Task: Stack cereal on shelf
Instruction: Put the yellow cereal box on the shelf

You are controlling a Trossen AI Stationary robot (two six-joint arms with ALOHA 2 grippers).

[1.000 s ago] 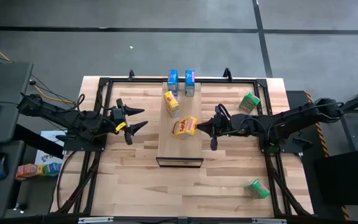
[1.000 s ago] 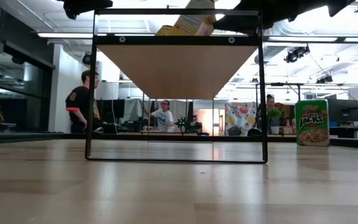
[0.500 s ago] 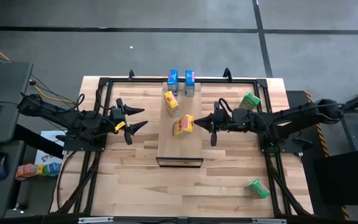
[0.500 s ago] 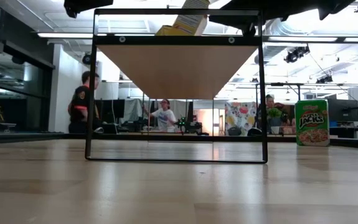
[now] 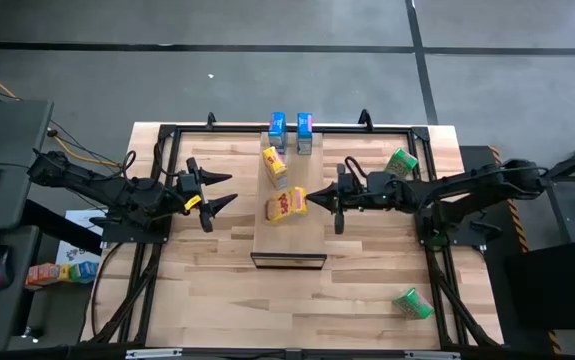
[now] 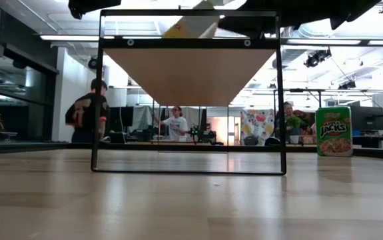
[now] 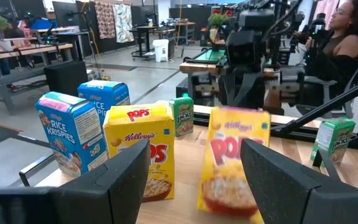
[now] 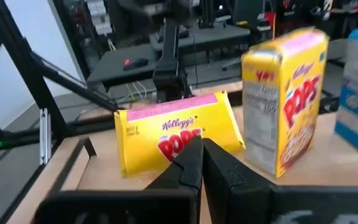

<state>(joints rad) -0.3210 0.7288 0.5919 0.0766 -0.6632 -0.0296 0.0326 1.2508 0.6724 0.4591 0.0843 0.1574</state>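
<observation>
On the striped worktop (image 5: 217, 290) stands the raised shelf (image 5: 289, 235), two blue boxes (image 5: 291, 130) at its twelve o'clock end. The closed right hand (image 5: 329, 201), gripping nothing, nudges a tilted yellow box (image 5: 286, 205) at mid-shelf; next it likely needs standing upright. The left hand (image 5: 215, 194) waits open at nine o'clock.

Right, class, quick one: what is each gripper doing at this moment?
Left gripper: open, holding nothing, off to the shelf's left.
Right gripper: shut, empty, its tips against the tilted yellow box.
</observation>
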